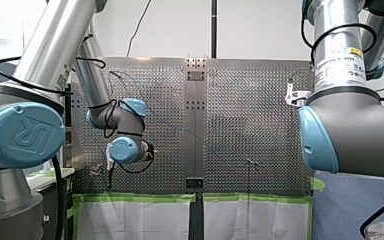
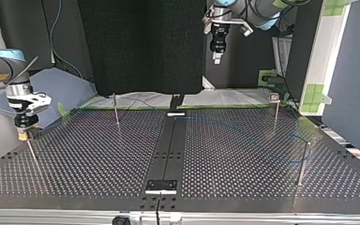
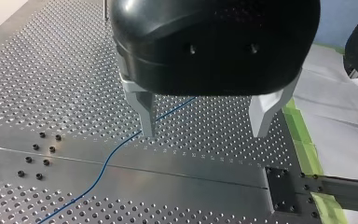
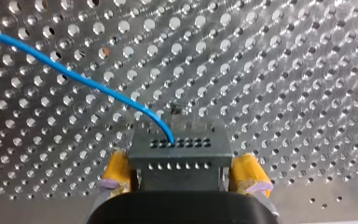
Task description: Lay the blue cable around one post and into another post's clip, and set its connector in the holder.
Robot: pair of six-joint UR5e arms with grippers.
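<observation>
**Right wrist view.** My right pincer (image 4: 182, 156), fitted with yellow pads (image 4: 116, 170), pinches the dark grey rectangular connector (image 4: 179, 144) by its two short sides, close over the perforated metal worktop (image 4: 284, 70). The thin blue cable (image 4: 74, 77) enters the connector at a row of small holes and curves away across the perforations.

**Top view.** The right pincer hangs low over the worktop's edge at the view's left, just beside a thin upright metal post (image 2: 33, 154). Three further posts (image 2: 116, 110) stand well apart on the worktop. The cable shows only faintly, running across the far half towards the edge at the view's right. My left pincer hangs high above the worktop's far edge.

**Left wrist view.** My left pincer (image 3: 202, 133), black-bodied with pale metal fingers (image 3: 144, 112), is spread wide and holds nothing. It hovers over the worktop near a green-taped edge. Here the cable lies flat on the surface, passing beneath one finger and across the plain central strip.
</observation>
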